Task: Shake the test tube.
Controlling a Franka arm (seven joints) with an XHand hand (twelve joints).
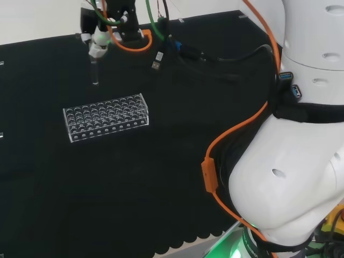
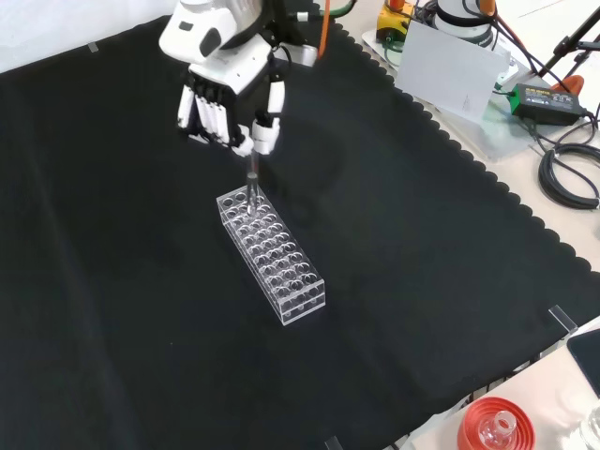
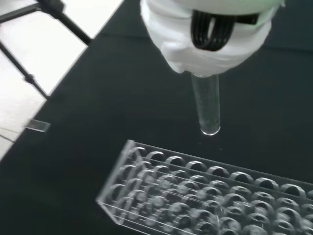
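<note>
The test tube has its top hidden inside the hand, its contents perhaps none.

In the head view the rack lies on the cloth left of the arm's links. The hand is farther off, holding the test tube upright above the cloth, clear of the rack.

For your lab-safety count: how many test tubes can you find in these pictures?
1. The tube hangs upright from the hand, held clear above the cloth beside the rack. The rack's holes look empty, though clear glass could hide there.
</note>
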